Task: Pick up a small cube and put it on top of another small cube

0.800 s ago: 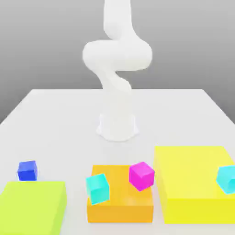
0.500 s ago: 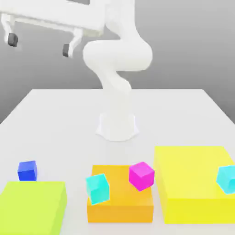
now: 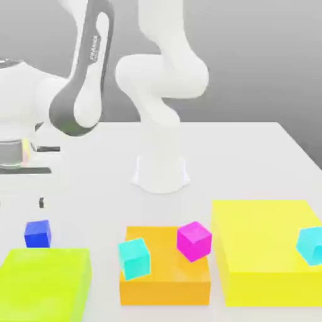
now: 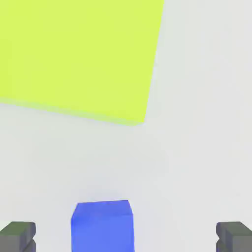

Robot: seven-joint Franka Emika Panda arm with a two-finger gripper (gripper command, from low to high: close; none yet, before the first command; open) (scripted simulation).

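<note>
- Our pincer (image 4: 126,238), fingers spread wide and empty, hangs over the small glossy deep-blue cube (image 4: 103,226), which lies between them
- We centre, descend straight, then close

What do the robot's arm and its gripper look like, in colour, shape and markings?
The arm is glossy white, built of rounded tubular links, with a dark grey joint ring and small dark lettering along one link. Its base is a white cylinder on the table. The gripper has two dark grey, blocky fingertips.
</note>
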